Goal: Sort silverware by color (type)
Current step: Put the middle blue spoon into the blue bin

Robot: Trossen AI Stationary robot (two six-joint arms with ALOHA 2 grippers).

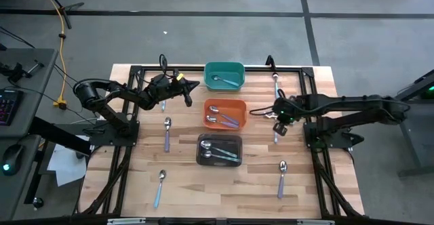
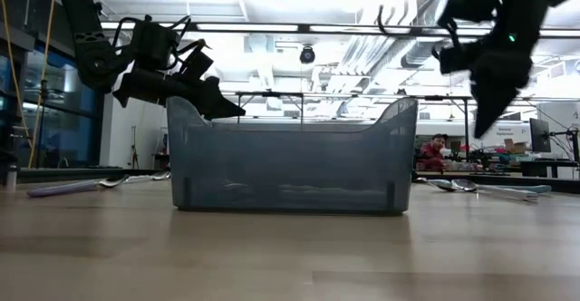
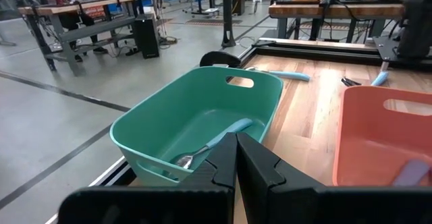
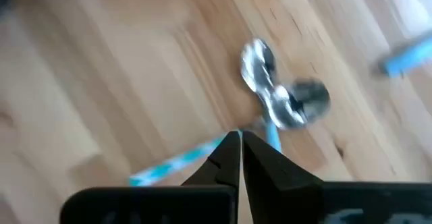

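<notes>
Wood makes up the table (image 1: 183, 184), and three bins sit in a row down its middle. The green bin (image 1: 224, 76) is at the far end, with one spoon (image 1: 226, 82) with a light blue handle inside. The orange bin (image 1: 225, 113) is next and has a few spoons (image 1: 222, 118) in it. The dark bin (image 1: 220, 149) is nearest the front and holds more spoons (image 1: 218, 153).

Other spoons lie loose on the wood. One spoon (image 1: 167, 133) lies to the left of the bins. Another (image 1: 159, 187) lies near the front left corner. One (image 1: 281, 178) lies at the front right, and one (image 1: 275, 83) lies at the far right near the black frame.

The right gripper (image 1: 276, 110) hangs just to the right of the orange bin. Its fingers are pressed together. In the right wrist view, two spoons (image 4: 273, 92) with blue handles lie crossed on the wood below it. I cannot tell if it holds one.

The left gripper (image 1: 192, 85) is up in the air, left of the green bin. Its fingers are closed and hold nothing.
</notes>
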